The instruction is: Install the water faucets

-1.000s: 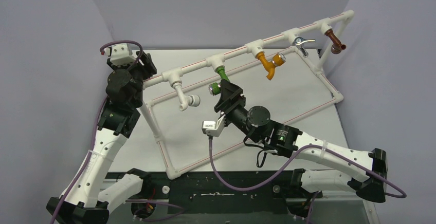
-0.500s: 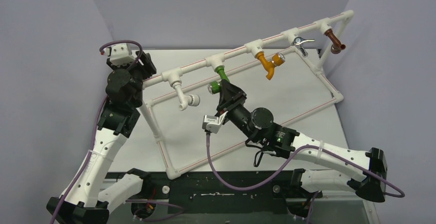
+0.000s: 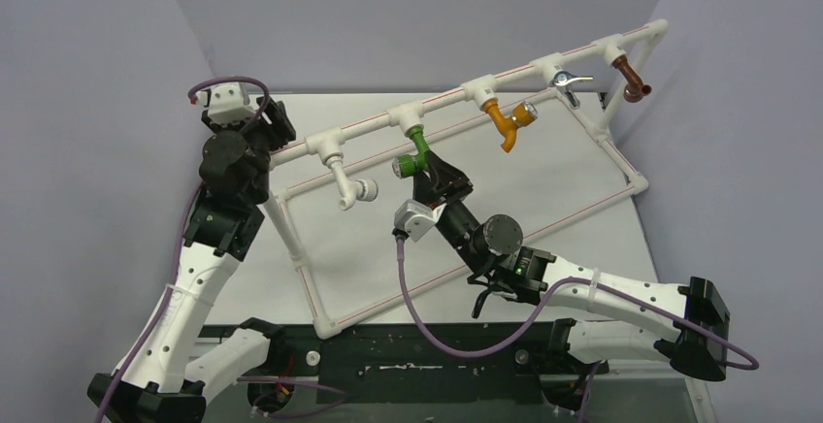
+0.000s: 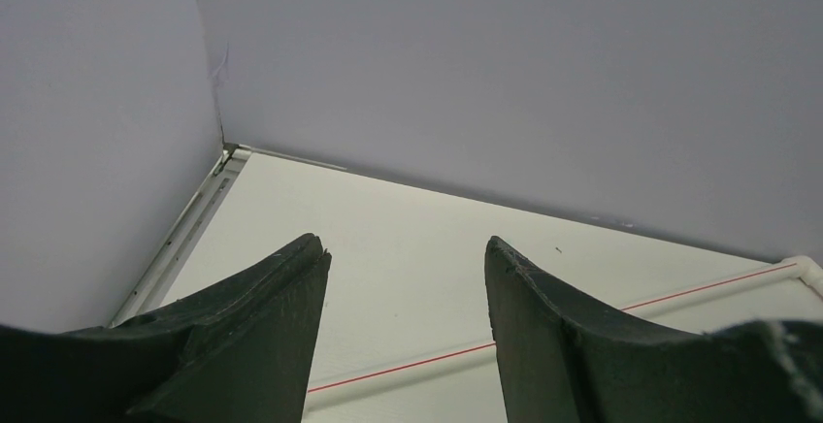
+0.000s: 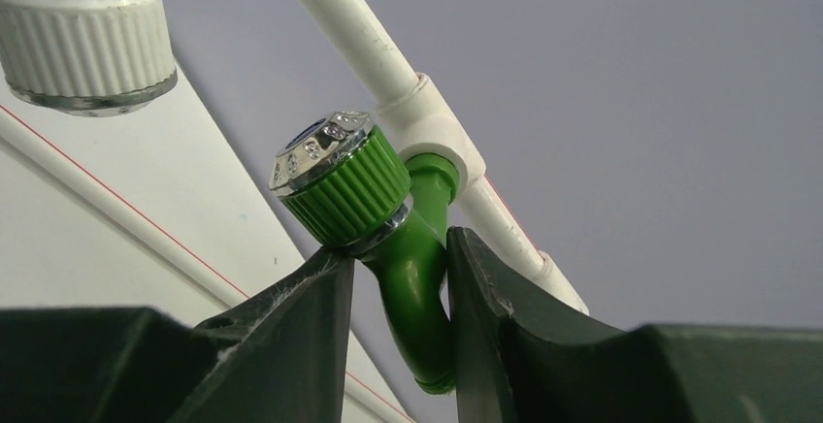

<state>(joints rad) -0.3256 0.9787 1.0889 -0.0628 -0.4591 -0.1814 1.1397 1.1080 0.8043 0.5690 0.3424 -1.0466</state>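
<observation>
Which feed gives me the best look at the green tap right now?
Right wrist: the green tap is close and sharp, its spout between the fingers of the right gripper, its neck at the white tee. Top external shows the green tap small, partly hidden by that gripper. Left wrist shows none of it.

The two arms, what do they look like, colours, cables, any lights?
Both the left arm and right arm have white lower links and black joints and bases. A purple cable runs along each to a small white camera box at the wrist. The left tool and right tool have black, wedge-shaped fingers. A green light glows on the right arm.
</observation>
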